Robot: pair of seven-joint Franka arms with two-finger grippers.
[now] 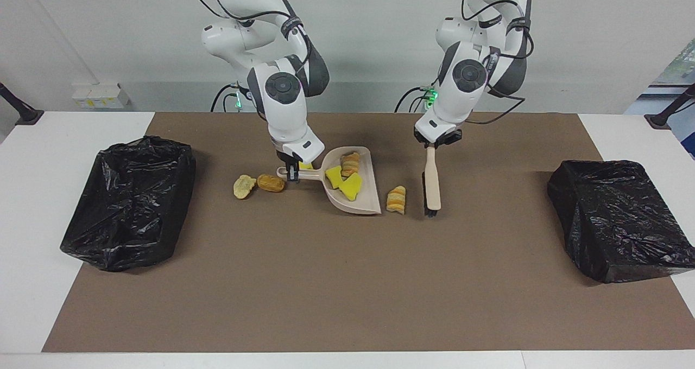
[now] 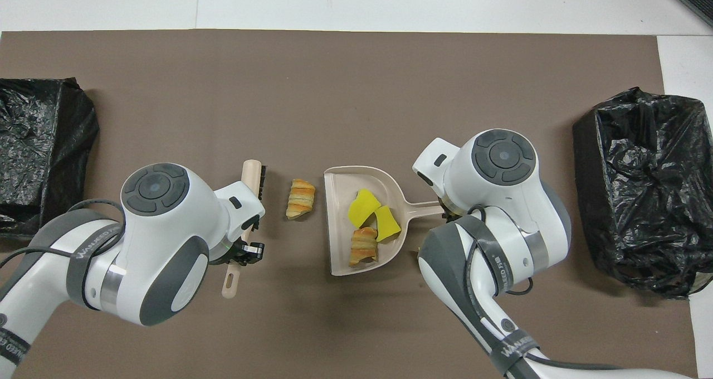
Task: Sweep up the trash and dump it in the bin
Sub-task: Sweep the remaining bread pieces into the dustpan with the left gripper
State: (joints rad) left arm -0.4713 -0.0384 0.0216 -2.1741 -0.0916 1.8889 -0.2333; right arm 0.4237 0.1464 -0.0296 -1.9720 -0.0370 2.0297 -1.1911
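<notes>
The left arm bends down from its base, wrist tilted, its hand (image 1: 433,144) closed on the brush (image 1: 432,183) handle's top end, low over the counter. The right arm folds forward and down, wrist near upright, its hand (image 1: 294,170) closed on the dustpan (image 1: 369,195) handle low over the counter.
</notes>
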